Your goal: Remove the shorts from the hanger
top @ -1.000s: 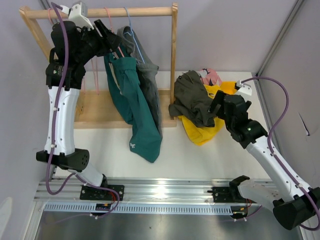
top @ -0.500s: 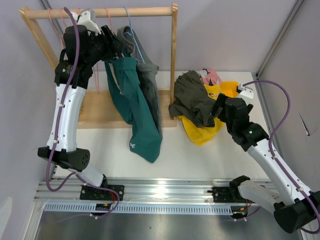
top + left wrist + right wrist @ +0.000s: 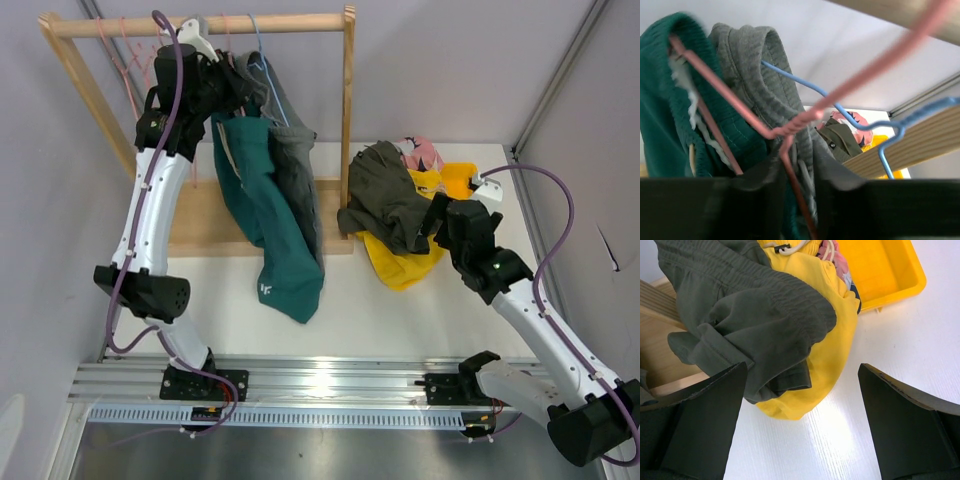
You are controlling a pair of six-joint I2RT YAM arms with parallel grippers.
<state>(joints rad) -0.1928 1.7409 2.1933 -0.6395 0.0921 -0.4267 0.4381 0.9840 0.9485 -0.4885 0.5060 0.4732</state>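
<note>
On your white counter, the right claw is wide open by the olive green cloth shorts. Your left claw is around a pink wire hanger; you cannot tell if it grips.

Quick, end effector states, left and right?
Left end effector: around the pink hanger at its wire neck; clamped or not, cannot tell.
Right end effector: open, holding nothing.
</note>
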